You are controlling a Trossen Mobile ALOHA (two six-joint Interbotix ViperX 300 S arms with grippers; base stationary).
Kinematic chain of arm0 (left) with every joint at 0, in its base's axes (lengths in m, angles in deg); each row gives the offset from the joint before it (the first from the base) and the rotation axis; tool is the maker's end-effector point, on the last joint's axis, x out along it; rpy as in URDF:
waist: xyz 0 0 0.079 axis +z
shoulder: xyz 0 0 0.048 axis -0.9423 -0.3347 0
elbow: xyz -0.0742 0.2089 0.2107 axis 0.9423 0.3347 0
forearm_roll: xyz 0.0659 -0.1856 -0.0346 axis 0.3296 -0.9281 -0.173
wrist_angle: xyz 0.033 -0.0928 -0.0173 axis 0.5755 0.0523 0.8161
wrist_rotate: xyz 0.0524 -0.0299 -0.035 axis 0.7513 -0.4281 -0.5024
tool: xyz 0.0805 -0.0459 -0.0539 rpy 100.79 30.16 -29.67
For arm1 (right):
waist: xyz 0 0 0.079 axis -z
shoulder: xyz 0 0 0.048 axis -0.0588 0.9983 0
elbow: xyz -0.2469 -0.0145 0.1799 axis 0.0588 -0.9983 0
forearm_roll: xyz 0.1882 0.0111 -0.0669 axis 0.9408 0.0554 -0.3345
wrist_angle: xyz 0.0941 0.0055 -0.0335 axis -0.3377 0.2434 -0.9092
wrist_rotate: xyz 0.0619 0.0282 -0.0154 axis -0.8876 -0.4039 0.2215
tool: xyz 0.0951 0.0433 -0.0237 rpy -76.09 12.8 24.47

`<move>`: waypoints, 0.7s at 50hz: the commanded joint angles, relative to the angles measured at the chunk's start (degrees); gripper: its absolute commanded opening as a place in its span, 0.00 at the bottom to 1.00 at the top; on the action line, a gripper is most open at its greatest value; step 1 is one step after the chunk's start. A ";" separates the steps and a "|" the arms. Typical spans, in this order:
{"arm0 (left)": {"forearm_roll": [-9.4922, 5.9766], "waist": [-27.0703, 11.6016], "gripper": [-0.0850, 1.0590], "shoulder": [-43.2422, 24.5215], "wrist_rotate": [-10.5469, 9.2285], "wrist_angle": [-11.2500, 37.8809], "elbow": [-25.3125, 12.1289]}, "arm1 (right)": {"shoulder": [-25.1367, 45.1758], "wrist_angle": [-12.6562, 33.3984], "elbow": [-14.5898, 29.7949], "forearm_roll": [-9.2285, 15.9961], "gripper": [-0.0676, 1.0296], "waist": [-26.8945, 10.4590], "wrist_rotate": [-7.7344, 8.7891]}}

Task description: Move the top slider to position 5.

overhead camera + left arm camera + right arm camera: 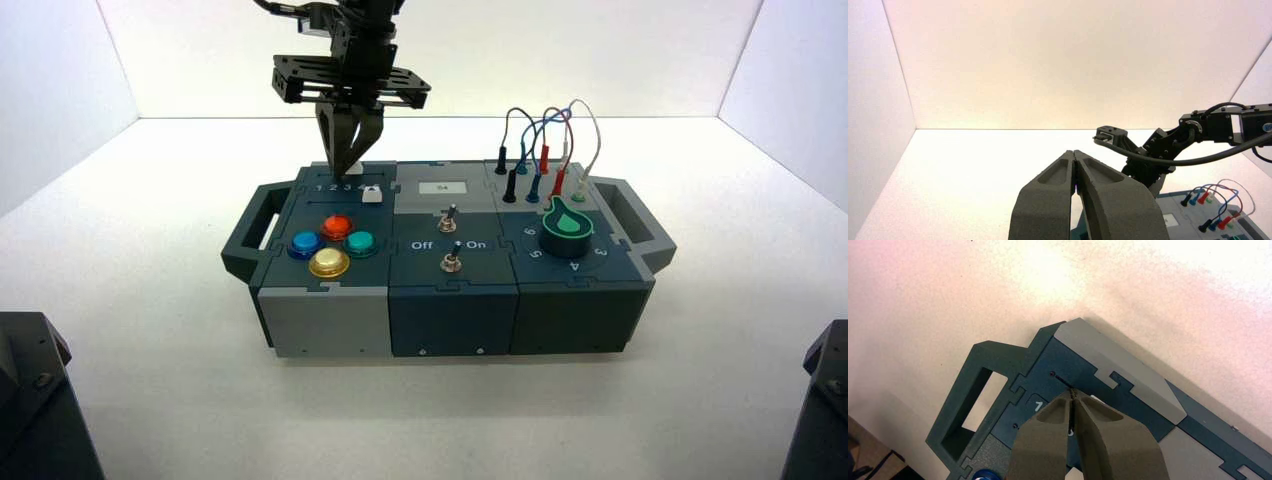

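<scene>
The right gripper (1072, 393) is at work over the far left part of the box (451, 320), its dark, tapering fingers pointing down at the upper slot. Its smooth, faceted fingers are closed tip to tip with nothing pinched between them. The top slider (1097, 399), a small white squarish plastic knob, sits just right of the fingertips, partly hidden behind one finger; whether they touch I cannot tell. Its twin white knob (372, 194), blocky with a sloped face, lies nearer on the same panel, with small white printed digits (334, 188) beside it. Nearer still, four round, glossy push buttons make a diamond: red (337, 227) far, blue (307, 244) left, green (361, 243) right and yellow (329, 262) near. The left gripper (1074, 152) waits at the near left, its flat-sided fingers pressed together, empty. Slender, looping wires (545, 140) rise from the box's far right part, beyond a chunky round dark knob with a green, drop-shaped top (567, 229).
</scene>
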 commanded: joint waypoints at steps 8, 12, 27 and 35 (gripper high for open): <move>0.09 0.09 0.05 -0.62 0.18 -0.62 -0.97 | -2.20 0.18 -0.18 -0.62 0.04 1.05 -0.35; 0.00 0.18 0.05 -0.62 0.09 -0.62 -0.97 | -2.46 0.18 -0.44 -0.70 0.04 1.23 -0.35; 0.09 0.09 0.05 -0.62 0.18 -0.62 -0.97 | -3.08 0.09 -1.58 -1.23 0.04 2.20 -0.44; 0.09 0.09 0.05 -0.62 0.18 -0.53 -0.97 | -3.34 0.09 -2.11 -1.32 0.04 2.99 -0.44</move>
